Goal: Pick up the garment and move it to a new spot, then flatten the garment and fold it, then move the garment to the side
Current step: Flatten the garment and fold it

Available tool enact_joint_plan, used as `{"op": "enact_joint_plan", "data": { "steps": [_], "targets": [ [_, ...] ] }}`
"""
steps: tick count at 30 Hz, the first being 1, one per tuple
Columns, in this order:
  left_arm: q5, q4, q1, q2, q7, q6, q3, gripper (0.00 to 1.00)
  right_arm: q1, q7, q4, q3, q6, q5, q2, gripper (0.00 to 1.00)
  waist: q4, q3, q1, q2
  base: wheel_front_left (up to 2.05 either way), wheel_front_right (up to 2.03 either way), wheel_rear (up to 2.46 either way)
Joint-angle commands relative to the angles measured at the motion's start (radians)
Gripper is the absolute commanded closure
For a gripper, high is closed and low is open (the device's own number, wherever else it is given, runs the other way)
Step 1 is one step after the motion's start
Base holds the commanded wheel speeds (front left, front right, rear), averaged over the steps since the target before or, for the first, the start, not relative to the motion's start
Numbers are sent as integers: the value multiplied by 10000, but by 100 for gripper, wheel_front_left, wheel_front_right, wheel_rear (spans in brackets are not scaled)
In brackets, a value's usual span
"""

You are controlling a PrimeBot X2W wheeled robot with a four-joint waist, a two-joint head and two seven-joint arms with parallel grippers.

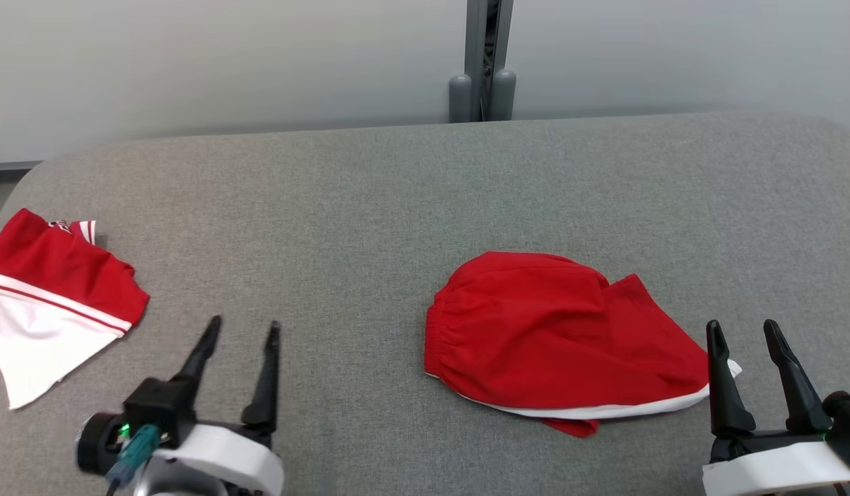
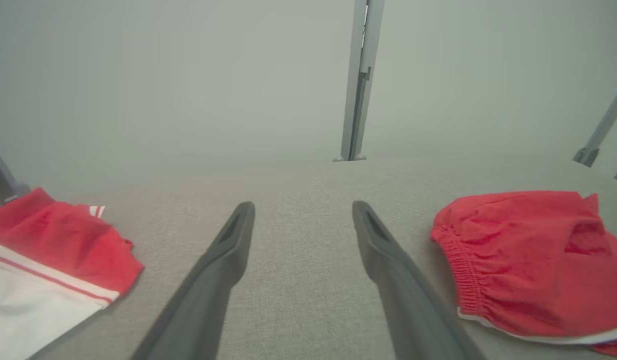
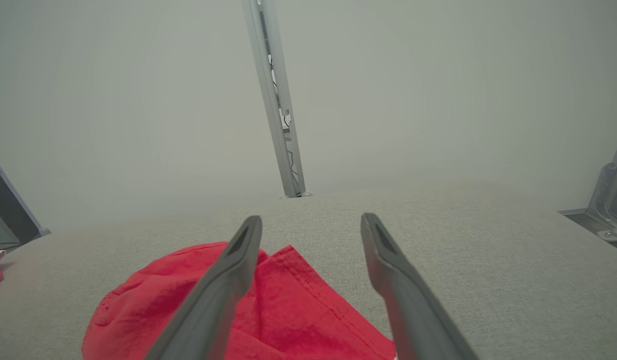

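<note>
A crumpled red garment (image 1: 563,334) with an elastic waistband and white trim lies on the grey table (image 1: 397,193), right of the middle. It also appears at the right of the left wrist view as the red garment (image 2: 528,260), and low in the right wrist view as the red garment (image 3: 288,310). My right gripper (image 1: 745,334) stands open just off its right edge, left finger over the white hem. The same right gripper (image 3: 311,225) holds nothing. My left gripper (image 1: 244,329) is open over bare table, well left of the garment, and empty, as the left gripper (image 2: 303,210) shows.
A second garment (image 1: 46,296), red and white with striped trim, lies at the table's left edge, also visible as that red-and-white cloth (image 2: 43,270). A grey post (image 1: 487,62) rises behind the table's far edge against a pale wall.
</note>
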Motion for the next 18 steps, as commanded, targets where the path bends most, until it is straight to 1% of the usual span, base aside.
{"op": "enact_joint_plan", "data": {
  "steps": [1,5,9,12,15,18],
  "targets": [
    [56,-58,-270,70,155,-179,-125,0,-104,77,-35,3,7,8,-28,0,-54,91,0,0,0,0,0],
    [-79,-10,-739,0,1217,-1101,-1124,0,-191,135,-36,168,7,-28,-27,0,-325,364,0,0,0,0,0],
    [-205,463,-1258,-93,2375,-1986,-2105,0,-348,89,16,365,7,24,-31,0,-760,712,0,0,0,0,0],
    [-402,915,-1605,-205,3000,-2421,-2465,0,-455,-27,90,440,7,129,-32,0,-1094,989,0,0,0,0,0],
    [-580,1310,-1903,-221,3340,-2682,-2550,0,-574,-139,169,455,7,221,-31,0,-1414,1255,0,0,0,0,0],
    [-672,1617,-2181,-152,3528,-2834,-2519,0,-684,-247,249,481,7,290,-29,0,-1688,1505,0,0,0,0,0]
  ]
}}
